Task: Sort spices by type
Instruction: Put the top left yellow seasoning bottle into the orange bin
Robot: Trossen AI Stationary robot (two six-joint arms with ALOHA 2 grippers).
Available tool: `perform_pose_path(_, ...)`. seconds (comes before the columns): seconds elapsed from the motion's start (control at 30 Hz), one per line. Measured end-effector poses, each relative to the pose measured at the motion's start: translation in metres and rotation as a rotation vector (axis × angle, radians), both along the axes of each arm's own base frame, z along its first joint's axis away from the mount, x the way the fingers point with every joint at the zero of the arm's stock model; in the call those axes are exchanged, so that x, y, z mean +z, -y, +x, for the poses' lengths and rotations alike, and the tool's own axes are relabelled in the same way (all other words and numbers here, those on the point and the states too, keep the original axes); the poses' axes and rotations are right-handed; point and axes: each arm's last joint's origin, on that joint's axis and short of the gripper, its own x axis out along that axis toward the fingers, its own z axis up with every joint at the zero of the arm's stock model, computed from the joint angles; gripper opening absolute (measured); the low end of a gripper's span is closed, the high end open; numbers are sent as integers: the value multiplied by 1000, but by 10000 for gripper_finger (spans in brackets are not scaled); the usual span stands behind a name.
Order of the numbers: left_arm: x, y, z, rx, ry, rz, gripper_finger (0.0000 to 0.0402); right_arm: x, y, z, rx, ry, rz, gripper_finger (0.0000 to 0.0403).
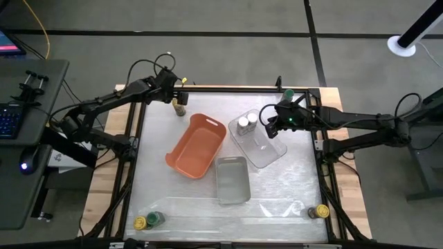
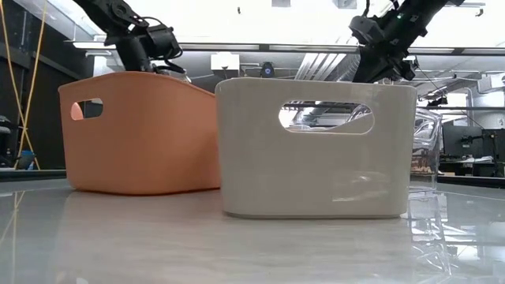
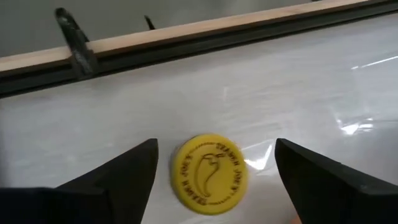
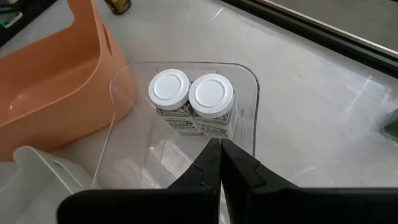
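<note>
- We are seeing the left pincer (image 1: pixel 178 102) hanging at the far left part of the table (image 1: pixel 291 180), its fingers (image 3: pixel 121 177) spread wide on either side of a yellow-lidded jar (image 3: pixel 209 173), which is standing upright on the table near the far rail; the fingers are not touching it.
- We are finding the right pincer (image 4: pixel 219 163) poised over the clear tray (image 1: pixel 273 153), with its two fingertips pressed together and holding nothing.
- Two white-lidded jars (image 4: pixel 193 99) are standing upright side by side, touching, at one end of the clear tray, just ahead of the right pincer's tips.
- The orange tray (image 1: pixel 197 145) is lying just left of the clear tray, and the grey tray (image 1: pixel 232 180) is sitting just beside both, nearer the front; in the low view these two are filling most of the picture.
- We are noticing a green-lidded jar (image 1: pixel 288 93) at the far right corner of the table.
- At the near left corner, a yellow-lidded and a green-lidded jar pair (image 1: pixel 148 220) is standing close together.
- At the near right corner, another yellow-lidded jar, the corner jar (image 1: pixel 321 211), is standing alone.
</note>
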Motion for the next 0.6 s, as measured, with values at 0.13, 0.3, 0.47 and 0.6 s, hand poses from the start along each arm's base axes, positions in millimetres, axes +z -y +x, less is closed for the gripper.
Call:
perform_pose_path(0.13, -3, -1, 0, 8, -20, -5, 318, 0, 0, 0, 0, 0, 0, 1)
perform_pose_path(0.3, -16, -6, 5, 3, -55, -48, 320, 0, 0, 0, 5, -3, -5, 1)
perform_pose_path(0.47, -29, -10, 10, 1, -87, -87, 320, 0, 0, 0, 5, -4, -5, 1)
perform_pose_path(0.6, -36, -11, 11, 2, -110, -111, 320, 0, 0, 0, 7, -4, -6, 1)
